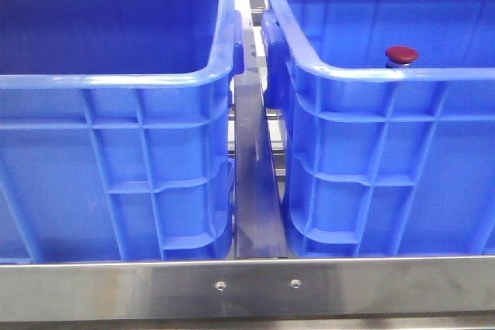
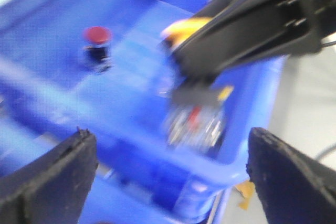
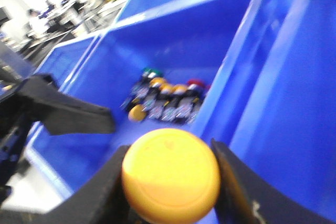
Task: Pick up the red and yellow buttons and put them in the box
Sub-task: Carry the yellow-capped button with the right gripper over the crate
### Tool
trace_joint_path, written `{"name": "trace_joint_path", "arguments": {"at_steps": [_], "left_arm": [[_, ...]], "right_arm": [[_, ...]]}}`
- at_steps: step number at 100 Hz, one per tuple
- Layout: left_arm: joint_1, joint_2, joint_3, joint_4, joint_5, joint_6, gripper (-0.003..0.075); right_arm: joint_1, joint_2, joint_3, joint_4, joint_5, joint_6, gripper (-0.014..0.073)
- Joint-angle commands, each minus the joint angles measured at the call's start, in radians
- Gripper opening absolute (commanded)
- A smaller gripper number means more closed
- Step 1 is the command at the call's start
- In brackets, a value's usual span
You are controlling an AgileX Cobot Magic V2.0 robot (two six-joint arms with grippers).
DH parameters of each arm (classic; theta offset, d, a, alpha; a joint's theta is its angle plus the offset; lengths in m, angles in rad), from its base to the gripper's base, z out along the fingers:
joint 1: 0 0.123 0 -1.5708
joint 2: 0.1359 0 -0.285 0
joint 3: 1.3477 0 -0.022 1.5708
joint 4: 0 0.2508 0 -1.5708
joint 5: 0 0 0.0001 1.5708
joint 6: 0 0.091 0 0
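Steel-framed bench; red button [image 1: 401, 55] already sits inside the right-hand box [image 1: 387, 75]; right gripper [image 3: 168, 182] clamps the yellow button [image 3: 170, 174] (still airborne, I'd guess) near that box; left gripper [image 2: 170, 169] gapes empty; next: lower, release inside.

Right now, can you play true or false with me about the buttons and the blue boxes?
1. The right gripper holds a yellow button. True.
2. The left gripper is squeezing the red button. False: it is open and holds nothing.
3. The red button stands inside the right crate. True.
4. The red button has tipped onto its side. False: it stands upright, cap on top.
5. Both crates are green. False: both are blue.
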Motion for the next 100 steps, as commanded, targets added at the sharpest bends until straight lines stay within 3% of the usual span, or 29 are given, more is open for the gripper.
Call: {"name": "trace_joint_path", "arguments": {"at_steps": [1,28,54,68,88,100], "left_arm": [[0.054,-0.076,0.012,-0.012,-0.060,-0.042,0.0534],[0.357,-0.268,0.135,-0.007,-0.058,-0.055,0.0534],[0.643,-0.470,0.221,0.007,0.073,-0.111,0.0507],[0.749,-0.568,0.252,0.023,0.138,-0.131,0.0367],[0.771,-0.648,0.263,0.106,0.121,-0.182,-0.0015],[0.771,-0.654,0.263,0.113,0.075,-0.236,-0.0019]], "right_arm": [[-0.001,-0.054,-0.034,0.134,-0.038,-0.037,0.0111],[-0.001,-0.091,-0.034,0.134,-0.103,-0.044,0.0111],[-0.001,-0.091,-0.034,0.127,-0.152,-0.050,0.0111],[-0.001,-0.091,-0.034,0.126,-0.192,-0.086,0.0111],[-0.001,-0.091,-0.035,0.126,-0.310,-0.165,0.0111],[-0.001,-0.091,-0.047,0.126,-0.462,-0.215,0.0111]]}}
